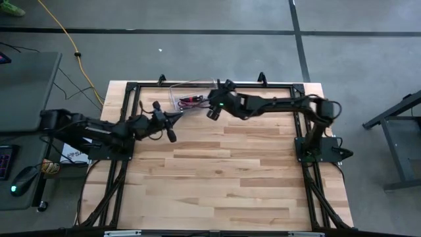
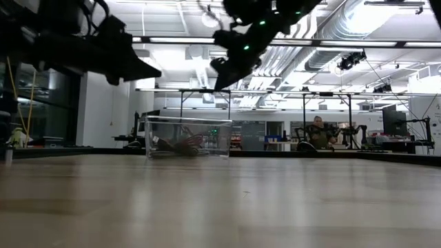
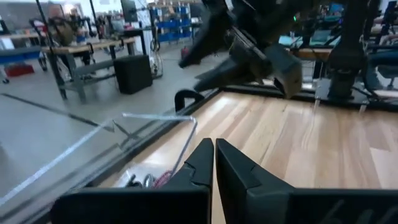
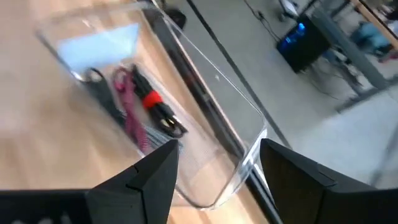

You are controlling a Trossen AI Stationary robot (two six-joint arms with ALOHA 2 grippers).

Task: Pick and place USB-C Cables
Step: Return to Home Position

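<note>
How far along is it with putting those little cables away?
Nearly finished, it seems. The cables lie together in the transparent bin. Nothing is in hand: the right gripper hangs open and empty above the bin, and the left gripper is shut on nothing. What looks left is only drawing both arms back.

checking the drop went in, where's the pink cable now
The pink-magenta bundled cable lies inside the clear plastic bin at the table's far edge, left of centre in the high view, beside the red-and-black cable.
</note>
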